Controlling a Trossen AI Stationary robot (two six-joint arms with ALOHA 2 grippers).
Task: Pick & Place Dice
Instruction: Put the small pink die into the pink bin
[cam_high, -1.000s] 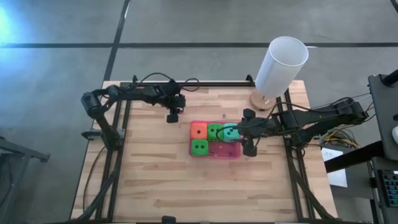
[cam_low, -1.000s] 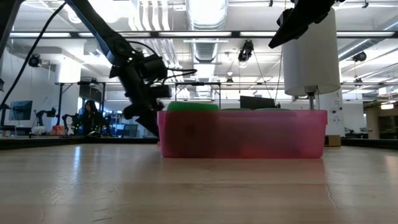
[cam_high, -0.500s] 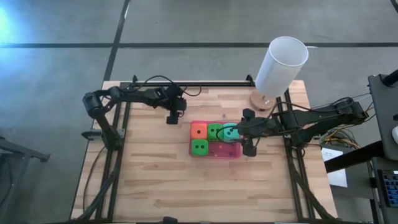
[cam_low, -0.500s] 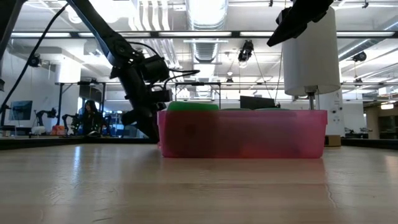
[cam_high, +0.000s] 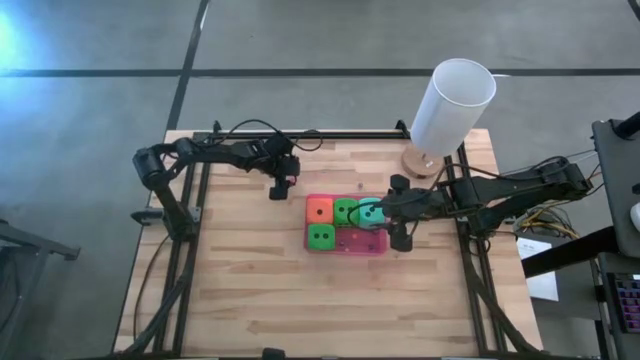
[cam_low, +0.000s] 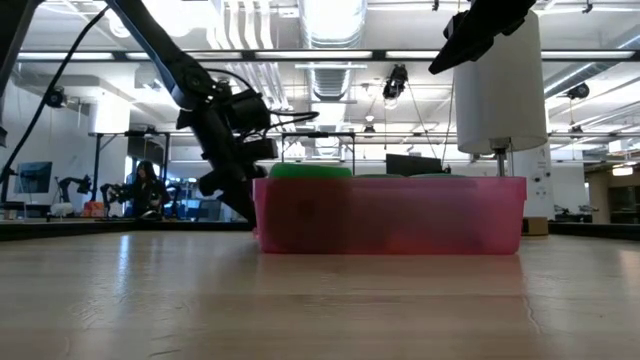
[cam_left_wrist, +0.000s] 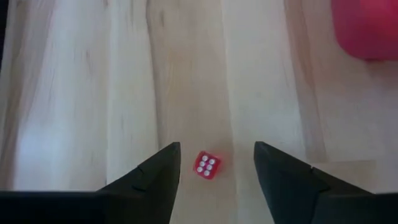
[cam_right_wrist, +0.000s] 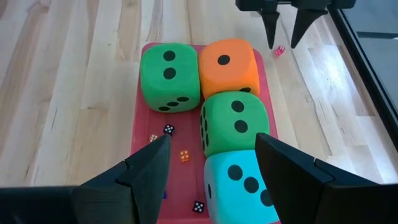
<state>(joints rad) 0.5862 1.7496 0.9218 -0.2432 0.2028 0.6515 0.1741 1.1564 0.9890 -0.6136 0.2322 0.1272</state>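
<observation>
Four soft dice sit in a pink tray: orange, two green, and teal. My right gripper is open at the tray's right end. Its fingers hang above the teal die, and no touch shows. My left gripper is open just above the table, off the tray's far left corner. A tiny red die with white pips lies on the wood between its fingers, untouched. It also shows in the right wrist view.
Several tiny dice lie on the tray floor beside the big ones. A tall white cylinder stands on a round wooden base at the table's far right. Bare wood lies to the near side and left of the tray. A person shows far behind.
My left gripper has shifted a little toward the pink tray and stays open over the tiny red die. The dice and my right gripper have kept still.
</observation>
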